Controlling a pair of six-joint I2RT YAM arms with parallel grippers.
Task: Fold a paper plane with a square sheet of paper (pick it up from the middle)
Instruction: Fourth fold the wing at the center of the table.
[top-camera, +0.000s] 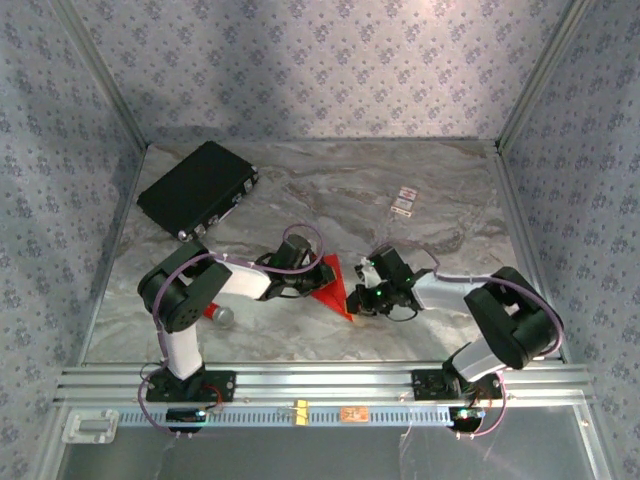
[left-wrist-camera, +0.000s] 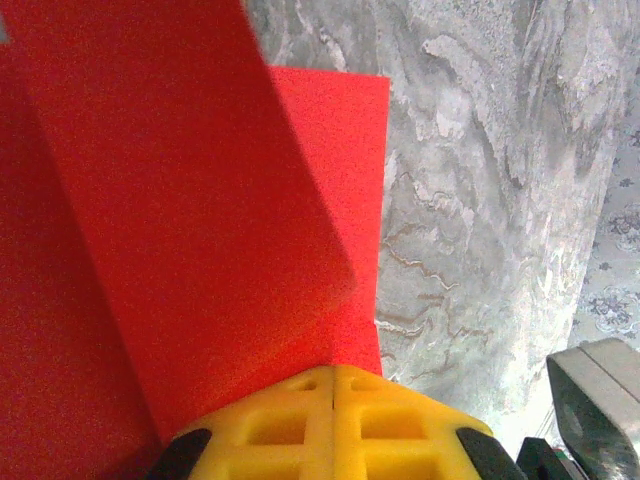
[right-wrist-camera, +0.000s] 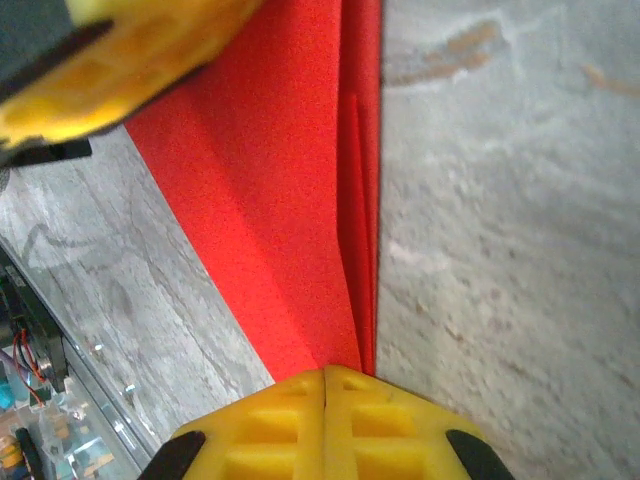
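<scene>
The square sheet of paper is bright red and creased into a pointed, layered shape at the middle of the marble table. My left gripper is at its left side and my right gripper at its right. In the left wrist view the yellow fingertips of the left gripper are pressed together at the base of a raised red flap. In the right wrist view the right gripper is shut on the paper's stacked folded edge, and the left gripper's yellow fingers sit at the far end.
A black case lies at the back left. A small red cylinder with a grey end rests beside the left arm. Small cards lie at the back right. Patterned walls enclose the marble table.
</scene>
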